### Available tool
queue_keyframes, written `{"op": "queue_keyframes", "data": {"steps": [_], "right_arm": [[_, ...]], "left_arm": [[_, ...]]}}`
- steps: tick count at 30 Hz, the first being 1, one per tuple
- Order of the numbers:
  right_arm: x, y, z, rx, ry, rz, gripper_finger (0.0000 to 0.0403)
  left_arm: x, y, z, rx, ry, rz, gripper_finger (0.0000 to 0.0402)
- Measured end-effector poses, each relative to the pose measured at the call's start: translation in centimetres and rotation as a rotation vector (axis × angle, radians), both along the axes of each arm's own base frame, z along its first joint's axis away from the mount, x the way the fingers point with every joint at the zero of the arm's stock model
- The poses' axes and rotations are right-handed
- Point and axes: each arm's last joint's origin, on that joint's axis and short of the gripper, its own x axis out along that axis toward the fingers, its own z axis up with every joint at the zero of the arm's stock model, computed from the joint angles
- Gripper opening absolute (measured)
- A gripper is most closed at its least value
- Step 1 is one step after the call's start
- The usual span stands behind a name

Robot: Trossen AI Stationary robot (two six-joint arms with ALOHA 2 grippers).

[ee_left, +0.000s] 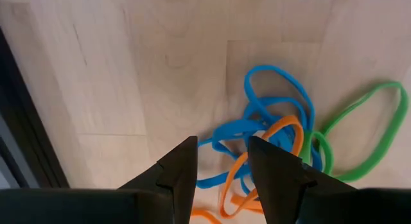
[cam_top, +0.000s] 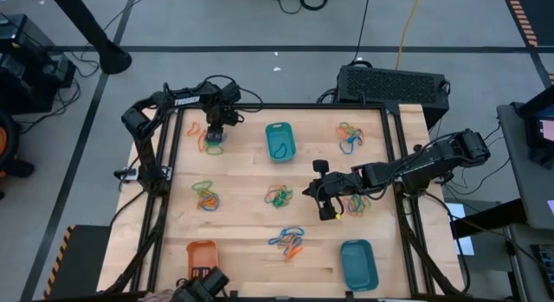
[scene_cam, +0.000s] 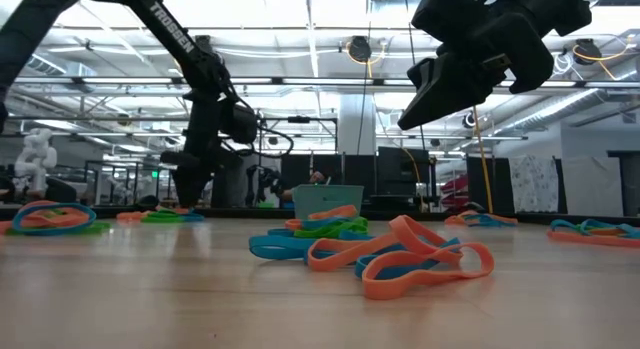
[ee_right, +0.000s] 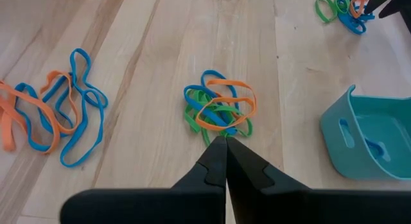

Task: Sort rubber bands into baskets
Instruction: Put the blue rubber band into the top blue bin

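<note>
The left tool, fingers parted and gripping nothing, hovers over a rubber band pile near the counter's far left corner. The right tool, closed and empty, hangs above mid-counter.

bare wood between rubber band piles, baskets at edges

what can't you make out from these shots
- Orange basket: in the high view a dark device at the bottom edge overlaps its near end, hiding the contents.
- Left gripper: open over a tangle of rubber bands; whether it touches any is unclear.
- Far teal basket: low view shows only a wall.
</note>
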Motion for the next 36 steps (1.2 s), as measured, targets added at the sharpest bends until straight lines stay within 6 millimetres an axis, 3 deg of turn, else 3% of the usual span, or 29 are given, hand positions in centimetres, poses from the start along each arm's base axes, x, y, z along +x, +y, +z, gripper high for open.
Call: {"op": "queue_keyframes", "data": {"steps": [19,25,36], "right_arm": [[0.0,0.0,0.0,-0.002,0.000,0.002,0.0000],[0.0,0.0,0.0,-0.001,0.000,0.001,0.0000],[0.0,0.0,0.0,-0.001,0.000,0.001,0.0000]], "left_arm": [[0.3,0.1,-0.5,-0.029,-0.039,0.002,0.0144],[0.1,0.2,-1.6,-0.034,0.061,-0.001,0.0128],[0.1,0.2,-1.7,-0.027,0.064,0.003,0.0089]]}}
